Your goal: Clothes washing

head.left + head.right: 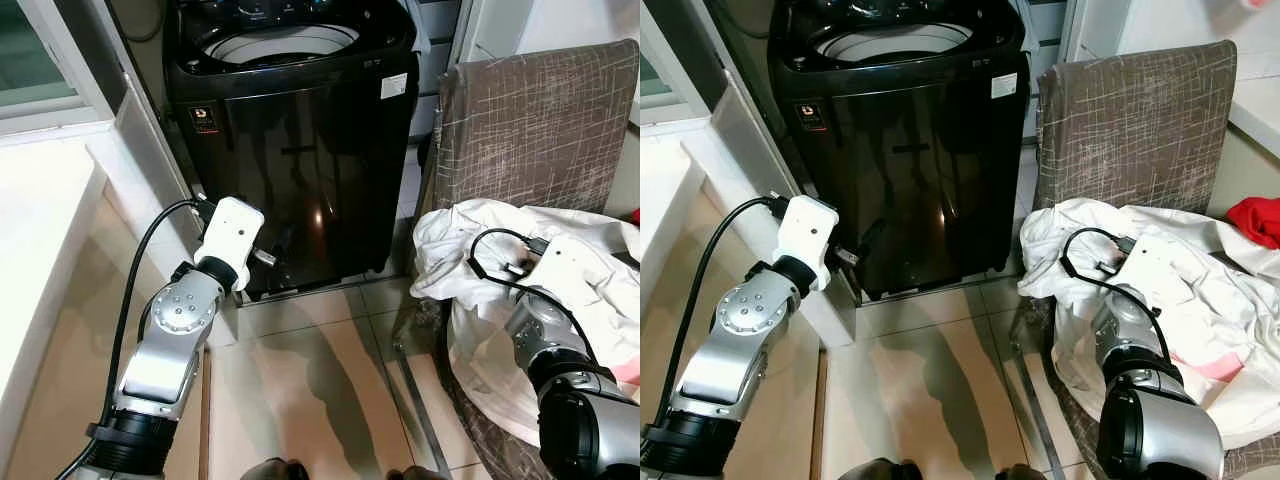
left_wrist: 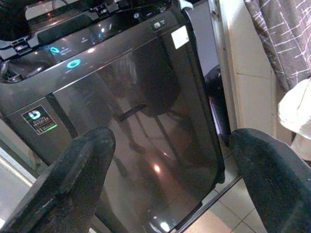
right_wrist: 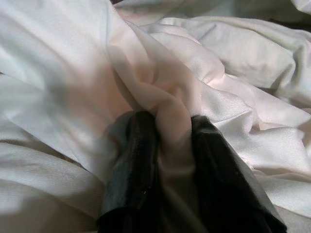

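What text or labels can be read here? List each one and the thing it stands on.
Tall glossy black top-loading washing machine, dark badge at upper front corner: white logo mark with fine print, too blurred to read.
Same machine, white sticker at the other upper corner: print too small to read.
Glowing blue panel symbols: icons, no words.

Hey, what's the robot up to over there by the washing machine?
It is gathering laundry. The right gripper has pinched a fold of the white crumpled cloth piled on the grey-brown patterned chair. The left gripper hangs open in front of the glossy black top-loading washing machine, whose lid is open. A red garment lies further along the pile.
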You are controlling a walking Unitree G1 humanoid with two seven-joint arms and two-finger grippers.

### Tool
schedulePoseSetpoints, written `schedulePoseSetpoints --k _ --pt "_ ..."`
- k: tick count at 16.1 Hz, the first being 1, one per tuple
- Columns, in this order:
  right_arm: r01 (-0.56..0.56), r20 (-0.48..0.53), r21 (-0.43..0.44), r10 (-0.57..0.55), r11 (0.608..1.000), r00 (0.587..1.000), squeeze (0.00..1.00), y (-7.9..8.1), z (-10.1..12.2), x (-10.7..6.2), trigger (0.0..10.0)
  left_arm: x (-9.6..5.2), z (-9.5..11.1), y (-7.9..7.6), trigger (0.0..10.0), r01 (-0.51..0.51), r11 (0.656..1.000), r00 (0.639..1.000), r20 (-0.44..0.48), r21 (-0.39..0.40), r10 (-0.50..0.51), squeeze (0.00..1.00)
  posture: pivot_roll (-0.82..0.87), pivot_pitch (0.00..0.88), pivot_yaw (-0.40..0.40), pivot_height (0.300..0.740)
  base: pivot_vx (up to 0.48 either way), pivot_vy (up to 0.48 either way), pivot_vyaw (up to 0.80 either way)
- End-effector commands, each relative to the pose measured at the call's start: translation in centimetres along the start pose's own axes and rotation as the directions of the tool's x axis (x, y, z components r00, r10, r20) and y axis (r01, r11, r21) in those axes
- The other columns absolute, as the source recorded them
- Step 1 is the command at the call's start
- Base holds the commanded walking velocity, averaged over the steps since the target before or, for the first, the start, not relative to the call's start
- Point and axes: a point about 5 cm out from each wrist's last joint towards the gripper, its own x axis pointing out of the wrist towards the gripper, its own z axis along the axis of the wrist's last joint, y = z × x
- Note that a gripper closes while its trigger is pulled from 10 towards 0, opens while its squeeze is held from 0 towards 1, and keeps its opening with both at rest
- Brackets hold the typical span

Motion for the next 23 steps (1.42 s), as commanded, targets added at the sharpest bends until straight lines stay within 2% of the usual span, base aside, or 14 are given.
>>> schedulePoseSetpoints --k 1,5,6,7,8,9,11,13,14,16,18,21,23 --pt "-0.057 0.021 -0.02 0.057 0.998 0.998 0.0 1.3 0.2 -0.2 0.0 0.0 0.6 0.3 10.0 0.005 1.0 1.0 0.015 0.025 -0.005 0.0 -0.07 0.047 0.103 0.74 0.0 0.0 0.0" --pt "-0.08 0.142 -0.058 0.088 0.995 0.986 0.0 2.2 2.0 -0.4 0.0 0.0 0.5 0.3 10.0 0.003 1.0 1.0 0.014 0.026 -0.004 0.0 -0.07 0.039 0.102 0.74 0.0 0.0 0.0" --pt "-0.114 0.262 -0.088 0.134 0.99 0.956 0.0 3.5 4.3 -0.7 0.0 0.0 0.6 0.3 10.0 0.002 1.0 1.0 0.015 0.027 -0.002 0.0 -0.07 0.041 0.103 0.74 0.0 0.0 0.0" --pt "-0.121 0.282 -0.096 0.144 0.988 0.949 0.0 3.8 4.7 -0.8 0.0 0.0 0.6 0.3 10.0 0.002 1.0 1.0 0.016 0.027 -0.002 0.0 -0.07 0.041 0.103 0.74 0.0 0.0 0.0" --pt "-0.144 0.362 -0.095 0.169 0.985 0.917 0.0 4.7 6.7 -1.1 0.0 0.1 0.6 0.4 10.0 0.0 1.0 1.0 0.017 0.028 -0.001 0.0 -0.07 0.043 0.104 0.74 0.0 0.0 0.0" --pt "-0.152 0.38 -0.095 0.177 0.984 0.908 0.0 4.9 7.2 -1.2 0.0 0.1 0.6 0.4 10.0 0.0 1.0 1.0 0.017 0.028 -0.001 0.0 -0.07 0.043 0.104 0.74 0.0 0.0 0.0" --pt "-0.193 0.476 -0.096 0.215 0.976 0.853 0.0 6.0 10.0 -1.8 0.0 0.2 0.7 0.4 10.0 -0.002 1.0 1.0 0.02 0.027 0.002 0.0 -0.07 0.042 0.103 0.74 0.0 0.0 0.0" --pt "-0.276 0.549 -0.112 0.291 0.955 0.783 0.0 7.9 12.6 -2.9 0.0 0.3 0.8 0.4 10.0 -0.006 1.0 1.0 0.023 0.026 0.005 0.0 -0.07 0.042 0.103 0.74 0.0 0.0 0.0" --pt "-0.293 0.565 -0.117 0.306 0.949 0.766 0.0 8.3 13.3 -3.2 0.0 0.3 0.8 0.4 10.0 -0.008 1.0 1.0 0.024 0.025 0.007 0.0 -0.07 0.037 0.098 0.74 0.0 0.0 0.0" --pt "-0.298 0.579 -0.114 0.307 0.948 0.755 0.0 8.5 13.9 -3.4 0.0 0.3 0.8 0.4 10.0 -0.013 1.0 1.0 0.026 0.025 0.012 0.0 -0.07 0.037 0.098 0.74 0.0 0.0 0.0" --pt "-0.273 0.61 -0.1 0.275 0.957 0.743 0.0 7.8 14.7 -3.4 0.0 0.3 0.8 0.5 10.0 -0.019 1.0 0.999 0.027 0.024 0.018 0.0 -0.06 0.032 0.087 0.74 0.0 0.0 0.0" --pt "-0.223 0.683 -0.065 0.206 0.973 0.701 0.0 6.1 18.0 -3.4 0.0 0.3 0.8 0.6 10.0 -0.028 0.999 0.999 0.026 0.023 0.028 0.0 -0.06 0.031 0.085 0.74 0.0 0.0 0.0" --pt "-0.261 0.702 -0.117 0.266 0.958 0.66 0.0 6.8 19.1 -4.0 0.0 0.4 0.8 0.5 10.0 -0.03 0.999 0.999 0.027 0.02 0.03 0.0 -0.07 0.03 0.083 0.74 0.0 0.0 0.0"
